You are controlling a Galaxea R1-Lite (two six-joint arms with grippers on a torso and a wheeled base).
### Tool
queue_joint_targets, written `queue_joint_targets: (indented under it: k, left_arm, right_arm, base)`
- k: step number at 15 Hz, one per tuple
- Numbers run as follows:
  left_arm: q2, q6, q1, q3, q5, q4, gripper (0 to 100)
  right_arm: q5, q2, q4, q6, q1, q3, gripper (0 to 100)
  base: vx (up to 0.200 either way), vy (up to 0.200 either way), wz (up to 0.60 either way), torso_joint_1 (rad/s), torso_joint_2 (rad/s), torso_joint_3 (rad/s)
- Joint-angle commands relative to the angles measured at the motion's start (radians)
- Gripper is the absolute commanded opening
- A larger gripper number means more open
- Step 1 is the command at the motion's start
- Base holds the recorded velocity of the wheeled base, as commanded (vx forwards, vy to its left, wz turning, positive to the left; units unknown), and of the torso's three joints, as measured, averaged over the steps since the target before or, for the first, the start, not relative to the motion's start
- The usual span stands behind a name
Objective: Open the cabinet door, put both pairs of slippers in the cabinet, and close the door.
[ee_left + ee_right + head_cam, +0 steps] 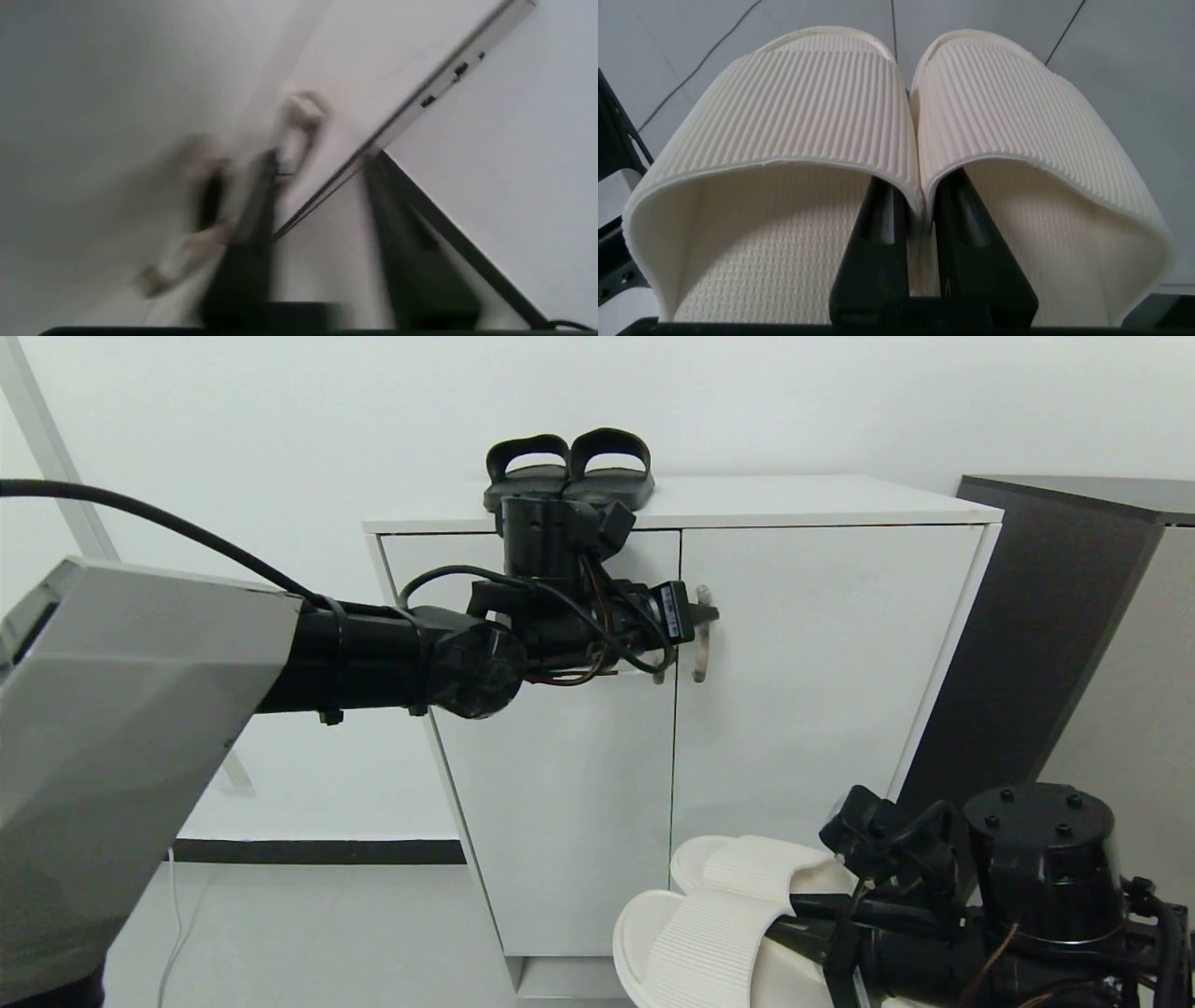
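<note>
The white cabinet (803, 709) stands against the wall with both of its doors closed, and a taller dark unit (1027, 644) stands just beside it on the robot's right. The cream slippers (719, 915) hang low in front of the cabinet's right door, side by side with their toes pointing toward it. The right gripper (923, 233) holds them off the floor: one finger reaches into each slipper and the two fingers pinch the adjoining inner edges of the straps together. The black slippers (568, 467) sit as a pair on top of the cabinet, above its left door and near the front edge. The left gripper (702, 612) is up at the seam between the two doors, its tip against or just in front of the right door's handle (698, 639). In the blurred left wrist view its dark fingers (241, 252) stand apart with the seam between them, clamping nothing that can be made out.
</note>
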Motion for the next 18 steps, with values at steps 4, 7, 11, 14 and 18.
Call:
queue_joint_targets:
  k: [4,7,11,14,18]
  left_arm:
    - [-0.069,-0.005,-0.021,0.1,-0.006,-0.008,0]
    - [-0.124,-0.002,-0.025,0.177,-0.004,-0.022,0]
    - [-0.194,0.0,-0.048,0.325,0.006,-0.135,0]
    - [-0.27,0.0,-0.054,0.418,0.025,-0.155,0]
    - [-0.291,-0.006,-0.01,0.425,0.023,-0.163,0]
  right_arm:
    - [0.082,-0.022,0.004,-0.003,0.002,0.025,0]
    - [0.087,-0.03,0.001,-0.006,0.008,0.037,0]
    - [0.096,-0.034,0.001,-0.006,0.025,0.045,0]
    - [0.096,-0.031,0.001,-0.007,0.027,0.046,0]
    - [0.096,-0.03,0.001,-0.007,0.036,0.046,0]
  base:
    - [0.0,0.0,0.0,0.0,0.0,0.0]
    - [0.0,0.0,0.0,0.0,0.0,0.0]
    - [0.0,0.0,0.0,0.0,0.0,0.0]
    - [0.0,0.0,0.0,0.0,0.0,0.0]
    - [0.0,0.0,0.0,0.0,0.0,0.0]
